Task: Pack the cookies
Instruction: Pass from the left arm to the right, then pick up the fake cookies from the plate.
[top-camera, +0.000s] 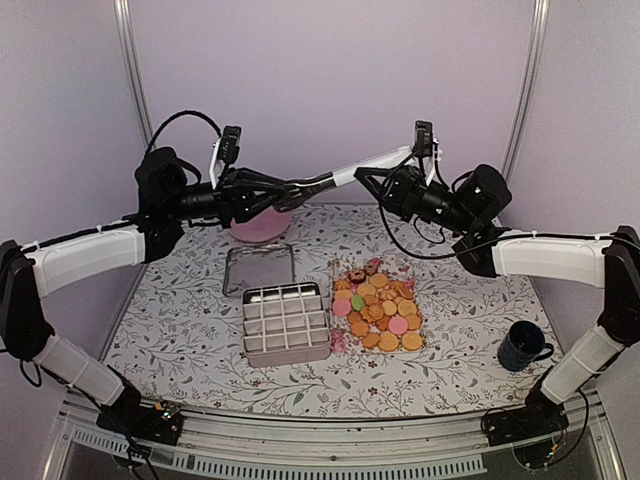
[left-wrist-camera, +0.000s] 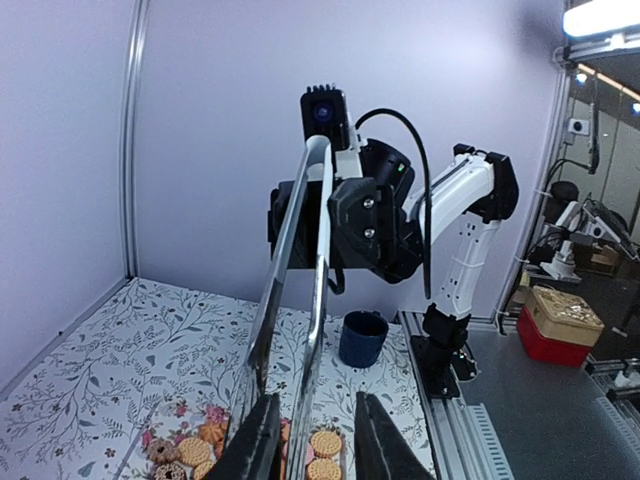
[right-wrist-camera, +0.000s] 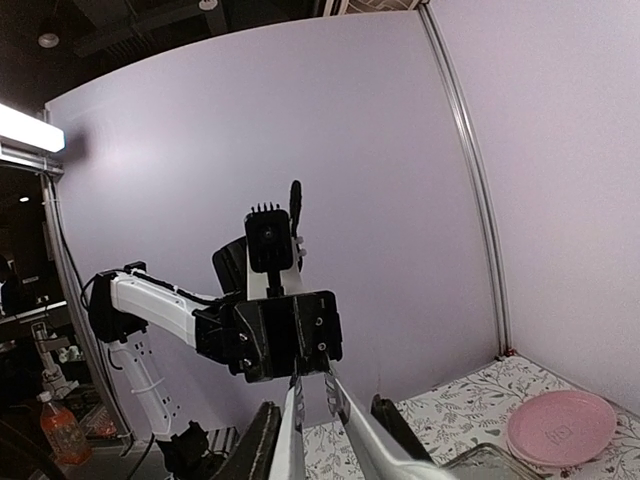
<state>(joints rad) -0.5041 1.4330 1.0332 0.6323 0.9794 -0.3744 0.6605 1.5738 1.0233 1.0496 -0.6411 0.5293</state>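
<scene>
We see a floral-clothed table (top-camera: 200, 330). On it sit a pink plate (top-camera: 262, 226) at the back, a shallow tray (top-camera: 260, 268), a divided tin (top-camera: 286, 323), the cookies (top-camera: 378, 312) just beside it, perhaps on a sheet, and a dark mug (top-camera: 521, 346).

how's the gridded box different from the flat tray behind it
The silver rectangular gridded box holds white dividers; the shallow metal-rimmed tray is bare inside. The box stands taller; the tray lies flat. Both are rectangular, seem to hold no cookies, and sit left of the pile.
</scene>
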